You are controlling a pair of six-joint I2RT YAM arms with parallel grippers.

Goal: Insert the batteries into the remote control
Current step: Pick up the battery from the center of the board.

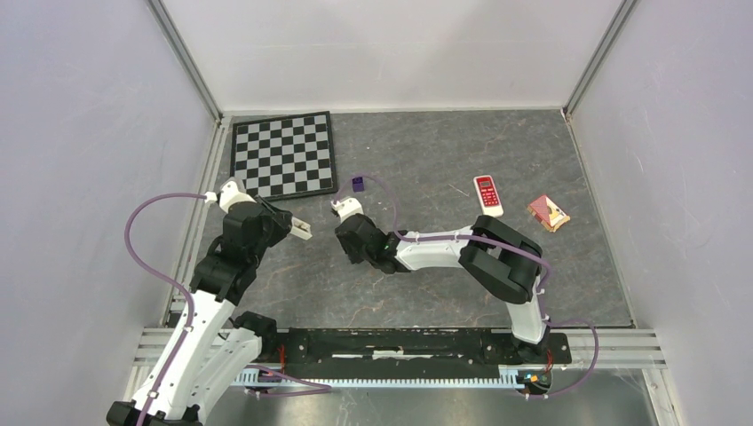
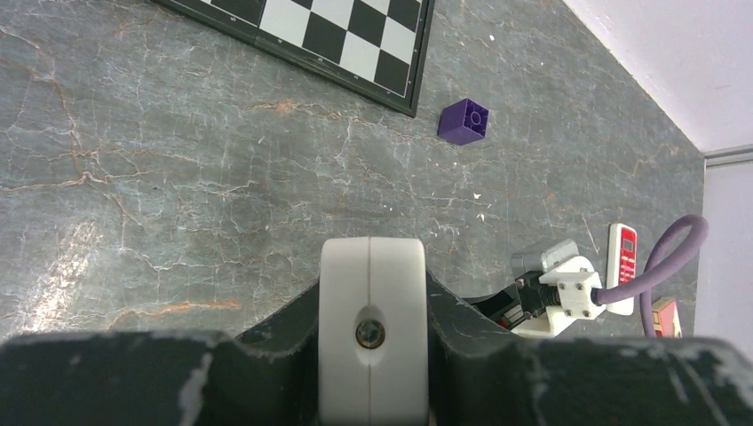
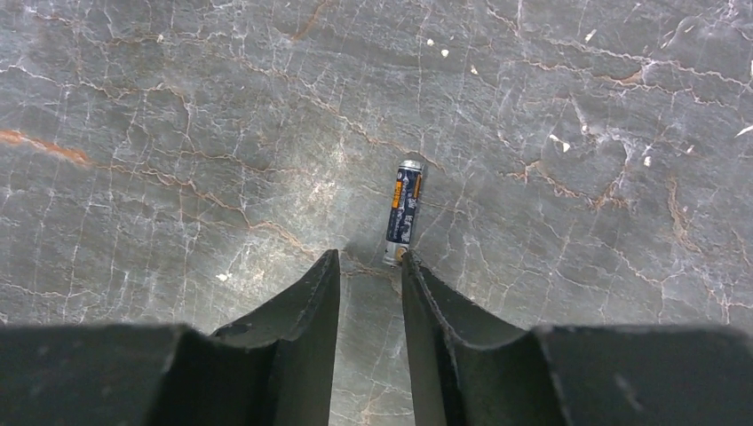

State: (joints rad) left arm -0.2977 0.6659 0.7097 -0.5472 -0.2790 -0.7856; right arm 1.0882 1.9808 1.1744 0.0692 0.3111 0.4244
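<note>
Looks barely started: left fingers [image 2: 275, 342] clamp the remote control [image 2: 373, 311]; right fingers [image 3: 302, 302], narrowly apart and empty, sit just beside a battery [image 3: 404, 211] lying on the bench [image 3: 178, 133].

Left claw [image 2: 373, 300] grips the white remote control [image 2: 373, 342]; purple cube [image 2: 463, 122] lies near the chessboard [image 2: 337, 40]

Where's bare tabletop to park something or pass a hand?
Far centre is free: between the checkerboard with the purple cube and the red-faced remote. So is the near-right corner, below the red packet. Mid-left is crowded: both arms meet there, and the right gripper, jaws open, is at a battery.
</note>
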